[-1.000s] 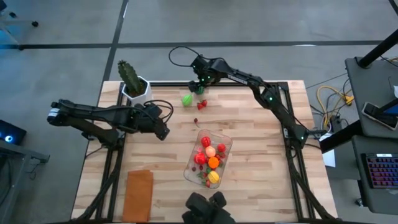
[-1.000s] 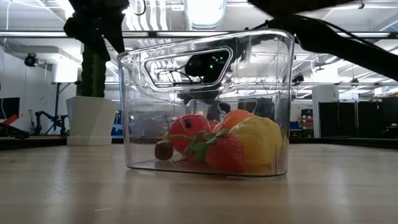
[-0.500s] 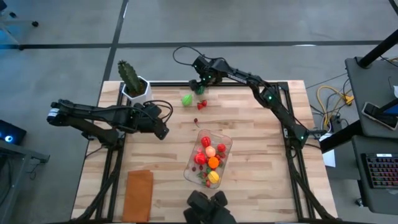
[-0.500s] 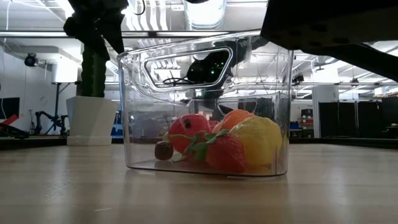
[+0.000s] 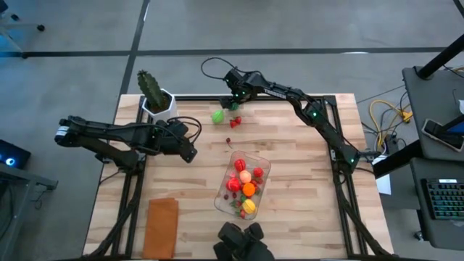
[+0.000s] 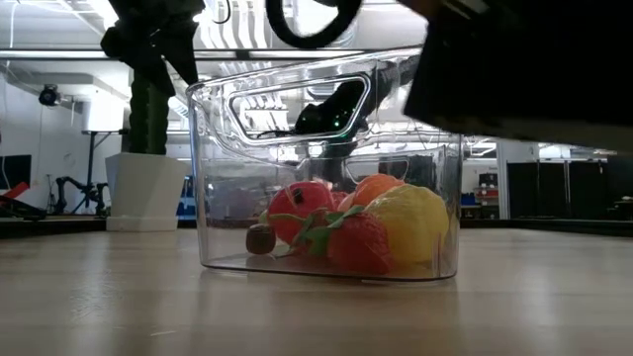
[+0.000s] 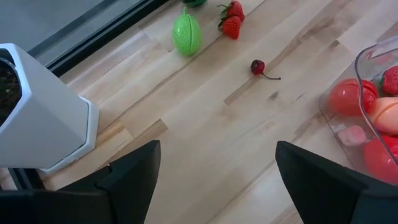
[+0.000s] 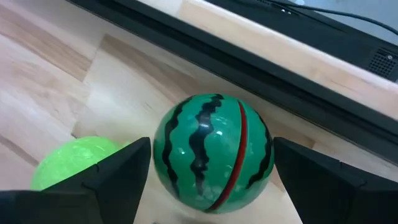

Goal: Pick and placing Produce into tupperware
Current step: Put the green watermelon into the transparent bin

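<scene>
Right gripper [image 8: 208, 186], fingers spread, straddles the striped dark-green toy watermelon [image 8: 213, 151]; a light-green plastic fruit [image 8: 78, 160] seemingly touches it alongside.

Left gripper [image 7: 217, 180] waits spread.

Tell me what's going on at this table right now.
The right gripper is at the far edge of the table, open, with a toy watermelon between its fingers, not yet gripped. A light green fruit, two strawberries and a cherry still lie loose nearby. The clear tupperware in the middle already holds several red, orange and yellow pieces. The left gripper waits open over the table's left side, near the cactus pot.
</scene>
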### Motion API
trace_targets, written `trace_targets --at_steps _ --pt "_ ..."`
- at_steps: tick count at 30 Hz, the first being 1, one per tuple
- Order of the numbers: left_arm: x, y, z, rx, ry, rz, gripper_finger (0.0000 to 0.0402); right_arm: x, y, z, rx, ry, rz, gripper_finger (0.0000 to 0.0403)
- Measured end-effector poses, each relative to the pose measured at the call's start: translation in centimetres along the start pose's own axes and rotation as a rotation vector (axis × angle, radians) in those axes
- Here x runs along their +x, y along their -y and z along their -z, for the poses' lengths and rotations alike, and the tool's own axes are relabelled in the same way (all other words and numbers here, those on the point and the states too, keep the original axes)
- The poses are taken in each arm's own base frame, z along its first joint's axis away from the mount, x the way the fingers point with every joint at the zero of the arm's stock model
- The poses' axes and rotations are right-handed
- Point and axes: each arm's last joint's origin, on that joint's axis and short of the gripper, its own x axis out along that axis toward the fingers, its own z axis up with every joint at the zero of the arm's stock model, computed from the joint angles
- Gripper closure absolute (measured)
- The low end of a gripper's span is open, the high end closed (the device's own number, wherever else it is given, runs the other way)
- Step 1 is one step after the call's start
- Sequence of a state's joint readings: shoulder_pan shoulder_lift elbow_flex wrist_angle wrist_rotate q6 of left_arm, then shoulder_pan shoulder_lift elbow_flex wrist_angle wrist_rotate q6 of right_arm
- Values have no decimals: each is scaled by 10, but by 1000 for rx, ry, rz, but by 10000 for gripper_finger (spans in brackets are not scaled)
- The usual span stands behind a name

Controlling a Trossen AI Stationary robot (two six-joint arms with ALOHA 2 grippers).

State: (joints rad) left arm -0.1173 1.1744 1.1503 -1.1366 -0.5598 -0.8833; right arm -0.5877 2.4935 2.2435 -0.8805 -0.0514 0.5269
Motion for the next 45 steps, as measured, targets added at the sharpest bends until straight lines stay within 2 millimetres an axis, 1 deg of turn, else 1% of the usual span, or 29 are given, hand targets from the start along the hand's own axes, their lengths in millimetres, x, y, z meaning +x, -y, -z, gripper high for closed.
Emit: trace_targets --at_steps 7,17,42,45 --pt "0 0 0 0 0 0 101 8 6 4 24 -17 12 76" --pt "0 0 0 0 -1 0 101 8 7 0 23 16 7 76" --pt "0 0 0 3 -1 0 101 8 12 0 16 -21 -9 77" --pt "0 0 0 4 -1 -1 101 8 13 0 17 -21 -8 83"
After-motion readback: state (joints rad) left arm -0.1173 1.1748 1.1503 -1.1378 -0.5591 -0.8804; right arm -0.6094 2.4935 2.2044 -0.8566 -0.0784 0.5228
